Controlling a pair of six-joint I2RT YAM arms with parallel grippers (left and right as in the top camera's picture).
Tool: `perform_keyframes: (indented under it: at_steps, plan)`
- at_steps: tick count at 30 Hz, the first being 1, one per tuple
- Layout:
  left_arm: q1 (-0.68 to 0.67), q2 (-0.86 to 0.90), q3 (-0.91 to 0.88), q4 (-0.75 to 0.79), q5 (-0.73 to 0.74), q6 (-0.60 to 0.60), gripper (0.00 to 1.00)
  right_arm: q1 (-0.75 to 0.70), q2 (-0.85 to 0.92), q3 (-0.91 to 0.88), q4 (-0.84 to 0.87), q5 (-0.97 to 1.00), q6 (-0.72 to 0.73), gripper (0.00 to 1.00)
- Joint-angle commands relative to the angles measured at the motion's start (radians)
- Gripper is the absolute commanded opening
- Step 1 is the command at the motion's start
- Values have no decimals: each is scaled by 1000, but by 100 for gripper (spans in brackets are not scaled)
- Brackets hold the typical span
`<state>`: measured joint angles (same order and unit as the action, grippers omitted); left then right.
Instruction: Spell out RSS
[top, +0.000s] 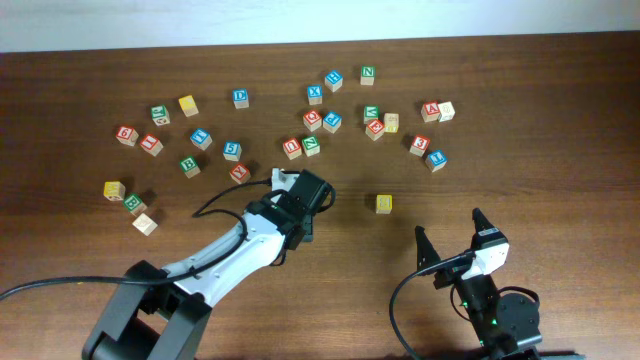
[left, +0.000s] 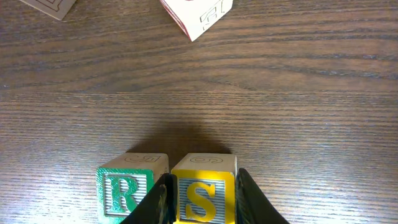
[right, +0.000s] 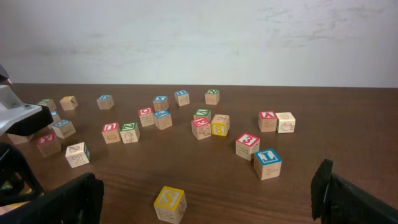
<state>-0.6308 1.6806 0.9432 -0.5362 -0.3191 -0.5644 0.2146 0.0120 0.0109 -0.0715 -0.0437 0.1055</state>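
In the left wrist view a cube with a green R (left: 127, 193) stands on the table. A cube with a yellow S (left: 199, 200) stands right beside it on its right. My left gripper (left: 204, 175) has one finger on each side of the S cube, the left finger between the two cubes. In the overhead view the left gripper (top: 308, 195) hides both cubes. A second yellow S cube (top: 385, 203) stands alone on the table, also in the right wrist view (right: 170, 204). My right gripper (top: 450, 238) is open and empty, just short of that cube (right: 208, 202).
Many other letter cubes lie scattered across the far half of the table (top: 560, 190), among them a yellow one (top: 188, 105) at the back left and another (top: 114, 190) at the left. A red-edged cube (left: 196, 15) lies ahead of the left gripper.
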Motion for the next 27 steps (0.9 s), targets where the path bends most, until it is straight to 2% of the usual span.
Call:
perform_keyframes:
  at_steps: [1, 18, 27]
  plan:
    - [-1, -6, -10, 4, -18, 21, 22, -8, -8, -5, -4, -8, 3, 98]
    - [-1, -6, -6, 4, -18, 73, 20, -8, -8, -5, -4, -8, 3, 98]
    - [-1, -16, 12, -6, -6, 73, 28, -8, -8, -5, -4, -8, 3, 98]
